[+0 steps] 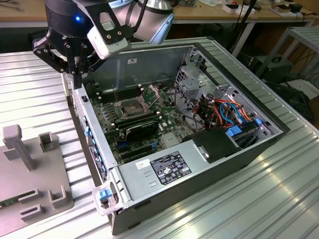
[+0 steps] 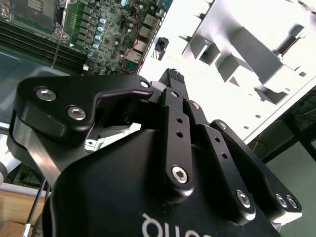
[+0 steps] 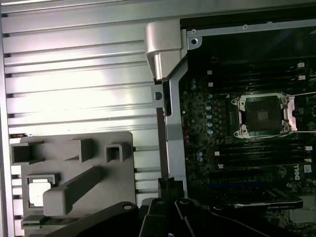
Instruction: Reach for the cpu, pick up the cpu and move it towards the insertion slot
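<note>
gripper (image 3: 170,185) pressed together, empty, over case wall (image 3: 173,128); cpu (image 3: 37,190) sits in grey fixture (image 3: 118,197) beside a post (image 3: 74,190), off-line approach could clip it

Gripper (image 2: 174,81): black and closest to my camera. Its side links run in to one tip, fingers pressed together with nothing between them.
Circuit board (image 2: 103,29): green, beyond the gripper tip. I count a row of blue capacitors and one red wire.
Memory slots (image 2: 29,42): long, dark, lying along the board.
Insertion slot (image 2: 29,6): partly seen, beside the memory slots.
Pale plate (image 2: 232,19): brightly lit, carrying raised blocks, next to the board.
</note>
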### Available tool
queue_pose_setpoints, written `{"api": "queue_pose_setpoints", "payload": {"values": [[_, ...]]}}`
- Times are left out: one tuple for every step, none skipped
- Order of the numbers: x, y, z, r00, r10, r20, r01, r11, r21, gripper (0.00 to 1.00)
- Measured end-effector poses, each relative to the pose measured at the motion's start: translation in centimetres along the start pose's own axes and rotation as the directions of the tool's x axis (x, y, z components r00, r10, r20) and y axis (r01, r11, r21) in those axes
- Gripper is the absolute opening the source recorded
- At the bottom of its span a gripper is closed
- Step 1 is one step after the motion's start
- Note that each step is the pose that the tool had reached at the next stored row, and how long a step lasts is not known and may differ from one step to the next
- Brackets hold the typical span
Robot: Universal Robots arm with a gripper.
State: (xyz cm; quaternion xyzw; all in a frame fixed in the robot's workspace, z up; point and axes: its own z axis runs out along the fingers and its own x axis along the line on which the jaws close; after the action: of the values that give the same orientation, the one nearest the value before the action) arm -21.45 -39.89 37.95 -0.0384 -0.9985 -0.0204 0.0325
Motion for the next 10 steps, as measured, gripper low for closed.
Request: {"api": "queue_pose_setpoints", "payload": {"values": [[0.09, -0.01, 0.02, 1.0000, 0.000, -0.0013, 0.000, 1.0000, 0.0000, 0.11], [0.16, -0.01, 0.04, 1.0000, 0.000, -0.0024, 0.000, 1.0000, 0.0001, 0.11], [0.24, -0.02, 0.06, 1.0000, 0.000, -0.0035, 0.000, 1.0000, 0.0002, 0.11], [0.32, -0.03, 0.08, 1.0000, 0.000, -0.0047, 0.000, 1.0000, 0.0003, 0.11], [0.43, -0.04, 0.10, 1.0000, 0.000, -0.0064, 0.000, 1.0000, 0.0005, 0.11], [0.50, -0.04, 0.12, 1.0000, 0.000, -0.0075, 0.000, 1.0000, 0.0005, 0.11], [0.61, -0.05, 0.14, 1.0000, 0.000, -0.0091, 0.000, 1.0000, 0.0006, 0.11], [0.73, -0.06, 0.17, 0.9999, 0.001, -0.0110, 0.000, 1.0000, 0.0008, 0.11], [0.88, -0.07, 0.20, 0.9999, 0.001, -0.0134, -0.001, 1.0000, 0.0010, 0.11], [1.00, -0.08, 0.23, 0.9999, 0.001, -0.0155, -0.001, 1.0000, 0.0011, 0.11]]}}
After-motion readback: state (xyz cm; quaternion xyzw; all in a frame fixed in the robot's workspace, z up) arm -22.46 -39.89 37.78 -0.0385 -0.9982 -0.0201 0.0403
